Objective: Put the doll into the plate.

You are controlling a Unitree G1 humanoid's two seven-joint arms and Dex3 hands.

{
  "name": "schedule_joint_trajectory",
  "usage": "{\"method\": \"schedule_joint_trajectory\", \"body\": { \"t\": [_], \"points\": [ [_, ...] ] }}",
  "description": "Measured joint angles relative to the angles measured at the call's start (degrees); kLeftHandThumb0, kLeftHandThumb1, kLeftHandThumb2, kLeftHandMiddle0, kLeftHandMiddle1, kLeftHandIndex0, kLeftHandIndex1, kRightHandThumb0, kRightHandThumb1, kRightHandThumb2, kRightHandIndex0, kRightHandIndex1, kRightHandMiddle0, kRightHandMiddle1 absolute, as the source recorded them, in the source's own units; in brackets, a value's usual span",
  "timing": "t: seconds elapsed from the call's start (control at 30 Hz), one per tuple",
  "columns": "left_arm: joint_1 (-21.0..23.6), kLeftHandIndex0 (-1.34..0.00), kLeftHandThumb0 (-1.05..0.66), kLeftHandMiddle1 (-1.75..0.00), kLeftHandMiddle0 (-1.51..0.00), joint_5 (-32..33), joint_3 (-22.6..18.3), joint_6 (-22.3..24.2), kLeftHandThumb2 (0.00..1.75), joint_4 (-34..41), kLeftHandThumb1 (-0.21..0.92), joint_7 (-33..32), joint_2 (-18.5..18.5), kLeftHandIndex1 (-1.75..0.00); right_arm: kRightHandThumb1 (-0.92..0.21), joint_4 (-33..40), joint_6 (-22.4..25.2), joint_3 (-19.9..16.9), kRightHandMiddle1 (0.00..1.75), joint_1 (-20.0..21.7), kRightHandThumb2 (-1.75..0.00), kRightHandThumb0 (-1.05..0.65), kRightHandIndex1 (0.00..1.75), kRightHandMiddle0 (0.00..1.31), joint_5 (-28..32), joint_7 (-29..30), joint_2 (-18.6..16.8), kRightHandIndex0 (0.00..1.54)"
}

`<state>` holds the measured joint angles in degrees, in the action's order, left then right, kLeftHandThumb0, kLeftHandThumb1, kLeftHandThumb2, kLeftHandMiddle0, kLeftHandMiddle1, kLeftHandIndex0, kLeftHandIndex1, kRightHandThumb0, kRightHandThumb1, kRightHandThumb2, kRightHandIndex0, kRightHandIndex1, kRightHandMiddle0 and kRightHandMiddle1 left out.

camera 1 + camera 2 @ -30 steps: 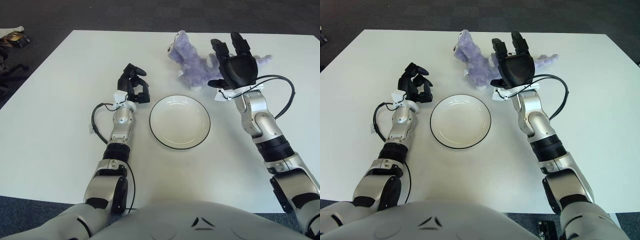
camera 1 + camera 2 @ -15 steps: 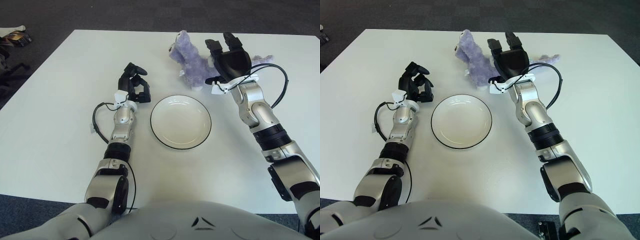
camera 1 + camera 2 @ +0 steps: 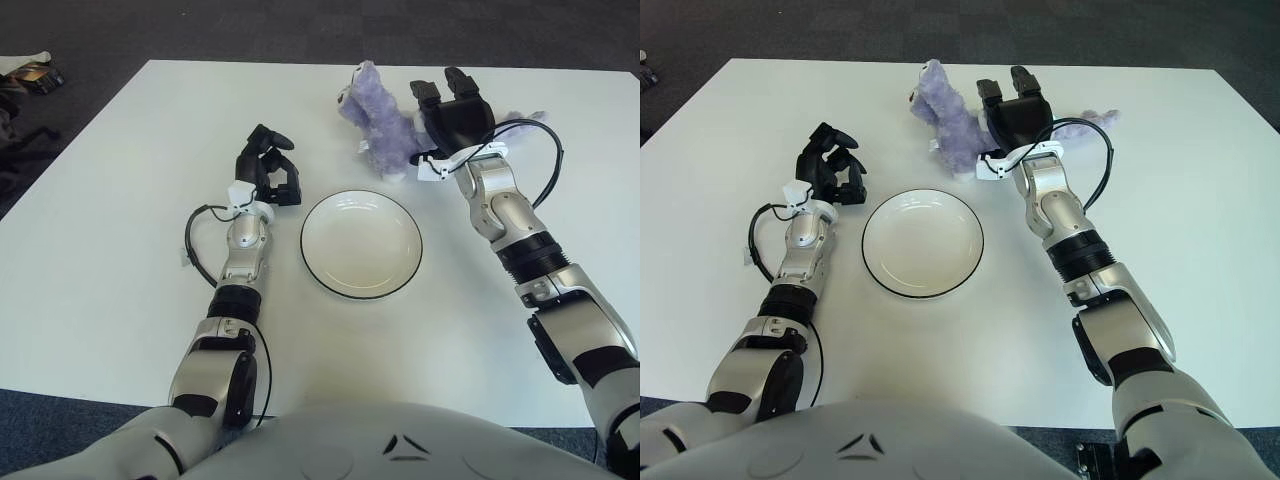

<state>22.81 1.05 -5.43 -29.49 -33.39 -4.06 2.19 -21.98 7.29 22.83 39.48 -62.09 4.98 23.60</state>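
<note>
A purple plush doll point(image 3: 374, 122) lies at the far middle of the white table point(image 3: 120, 200), its head toward the left. My right hand point(image 3: 452, 108) is over the doll's rear half, fingers spread and open, right against the plush; no grasp shows. The doll's tail point(image 3: 526, 117) sticks out to the right of the hand. A white plate point(image 3: 318, 280) with a dark rim sits empty at the table's middle, nearer to me than the doll. My left hand point(image 3: 268, 168) shows just left of the plate, fingers curled and holding nothing.
A black cable point(image 3: 190, 245) loops beside my left forearm, and another arcs off my right wrist point(image 3: 548, 160). Dark carpet surrounds the table, with a small object on the floor at the far left point(image 3: 30, 75).
My right hand has moved away from me and a little left, still over the doll's rear. The left hand, plate and doll stay put.
</note>
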Motion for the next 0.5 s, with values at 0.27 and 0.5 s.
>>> {"method": "schedule_joint_trajectory", "body": {
  "t": [0.27, 0.5],
  "points": [
    [0.29, -0.59, -0.01, -1.75, -0.6, 0.08, -0.68, -2.85, 1.48, -0.59, 0.18, -0.04, 0.29, -1.75, -0.68, -3.45, -2.12, 0.19, 0.46, 1.78, -0.56, -0.84, 0.02, 0.0, 3.69, -0.31, -0.06, 0.11],
    [0.55, -0.6, -0.02, -1.75, -0.8, 0.06, -1.4, -3.82, 1.56, -1.12, 0.09, -0.27, 0.35, -1.64, -0.69, -5.32, -3.77, 0.24, 0.54, 3.77, -0.51, -0.9, 0.04, 0.0, 7.72, -5.32, -0.06, 0.15]
  ]
}}
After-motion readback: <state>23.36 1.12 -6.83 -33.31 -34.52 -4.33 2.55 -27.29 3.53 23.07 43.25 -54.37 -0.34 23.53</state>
